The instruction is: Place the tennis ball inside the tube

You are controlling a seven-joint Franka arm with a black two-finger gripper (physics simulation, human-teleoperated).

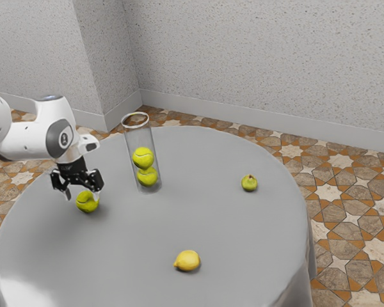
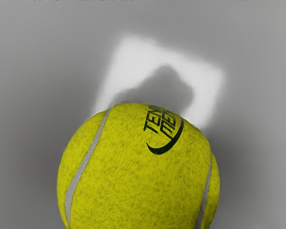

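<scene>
My gripper (image 1: 82,194) is low over the table at the exterior view's left, its two fingers spread open. A loose yellow-green tennis ball (image 1: 87,203) rests on the table directly beneath it, its top near the fingertips, with a gap visible beside one finger. In the wrist view the same tennis ball (image 2: 140,167) is large and close under the hand, showing dark lettering and pale seams. A clear tube (image 1: 130,137) stands upright on the table, holding two tennis balls stacked inside, the upper ball (image 1: 143,157) over the lower ball (image 1: 147,177).
The round grey table (image 1: 224,217) also carries a yellow lemon (image 1: 187,260) toward the exterior view's lower edge and a small green fruit (image 1: 249,183) at its right side. The tube stands between my gripper and the green fruit. Behind the table is a speckled wall (image 1: 243,57).
</scene>
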